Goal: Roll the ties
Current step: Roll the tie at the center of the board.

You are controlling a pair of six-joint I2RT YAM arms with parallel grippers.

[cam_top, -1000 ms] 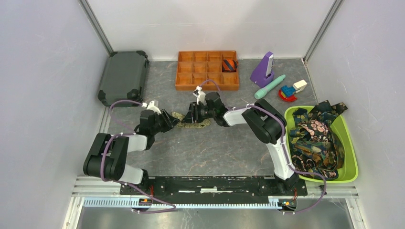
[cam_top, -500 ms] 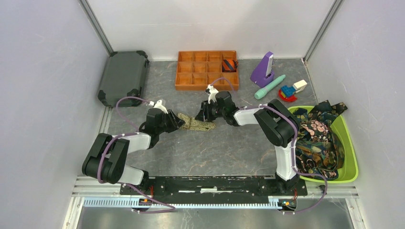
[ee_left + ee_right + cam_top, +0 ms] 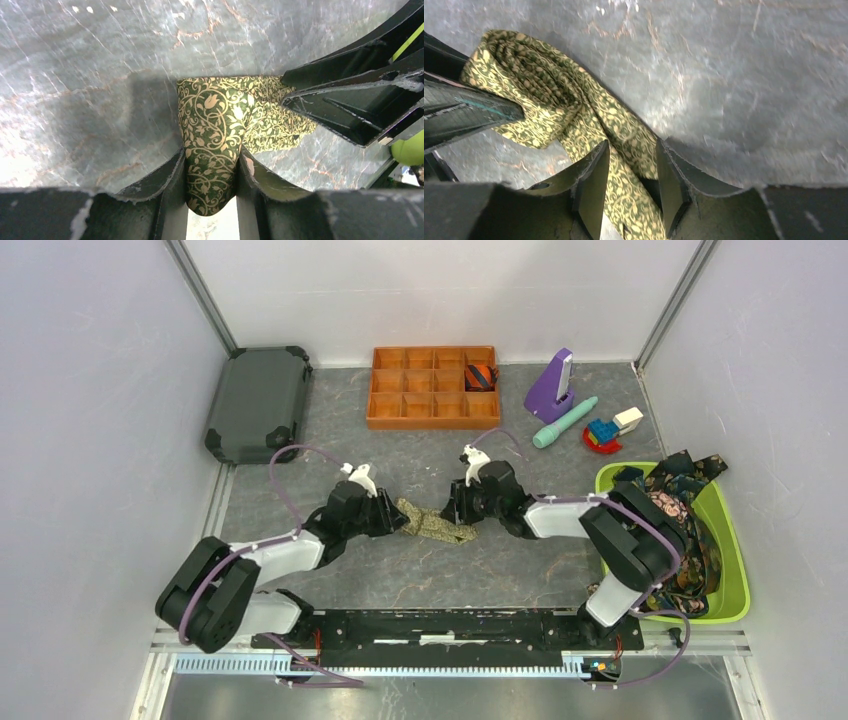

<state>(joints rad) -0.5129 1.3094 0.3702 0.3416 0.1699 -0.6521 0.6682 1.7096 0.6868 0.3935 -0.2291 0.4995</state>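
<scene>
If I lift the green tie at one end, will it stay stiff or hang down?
Probably floppy: the tie creases and folds on itself. Likely light, as it is thin cloth. Its coiled end may unroll if the left tool lets go.

Olive-green tie (image 3: 433,525): lies bunched on the grey worktop (image 3: 400,575), stretched between the two arms.
Left fingers (image 3: 392,520): at the tie's left end, touching it.
Right fingers (image 3: 456,515): on the tie's right part, touching it.
Orange tray (image 3: 432,393): far centre, divided into compartments; a rolled orange-navy striped tie (image 3: 481,376) sits in its middle right compartment.
Green bin (image 3: 738,585): at the right edge, heaped with dark patterned ties (image 3: 660,530), some draped over the far rim.
Dark case (image 3: 258,403): far left, lying flat, closed.
Teal stick (image 3: 565,422): right of the tray, between a purple wedge (image 3: 551,382) and toy blocks (image 3: 607,430).
</scene>
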